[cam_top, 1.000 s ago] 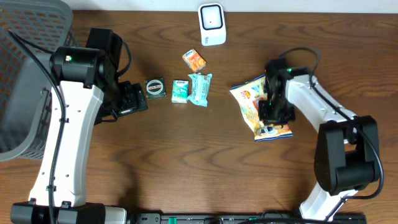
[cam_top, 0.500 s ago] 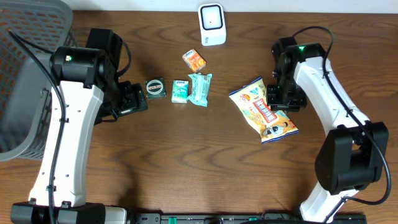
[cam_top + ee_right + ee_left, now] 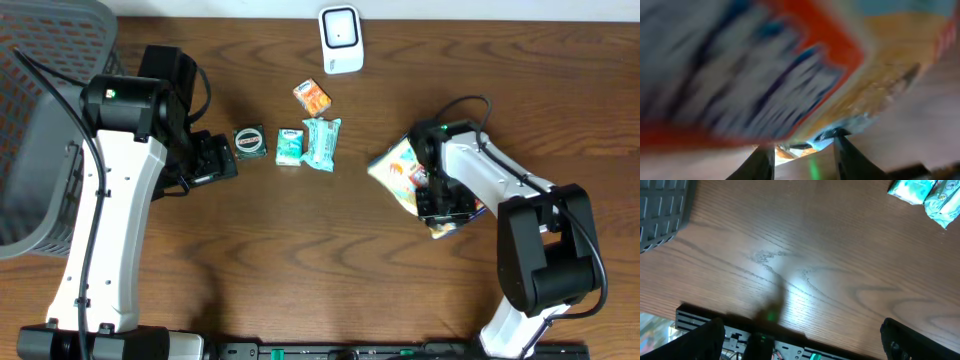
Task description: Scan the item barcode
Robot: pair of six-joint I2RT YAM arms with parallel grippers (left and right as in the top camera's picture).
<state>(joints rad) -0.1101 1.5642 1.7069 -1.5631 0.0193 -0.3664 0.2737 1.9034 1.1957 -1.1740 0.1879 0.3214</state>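
A grey basket [image 3: 30, 60] stands at the left edge of the wooden bench [image 3: 300, 260]. Near the bench's middle a dark tin [image 3: 249, 141], a small teal packet [image 3: 289, 145] and a larger teal packet [image 3: 322, 142] lie in a row, the two packets touching. An orange packet [image 3: 312, 96] lies just behind them.

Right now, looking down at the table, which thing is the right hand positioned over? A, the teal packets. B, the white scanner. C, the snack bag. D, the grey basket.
C: in the overhead view the right hand sits directly on top of the snack bag, and the right wrist view is filled with its printed wrapper.
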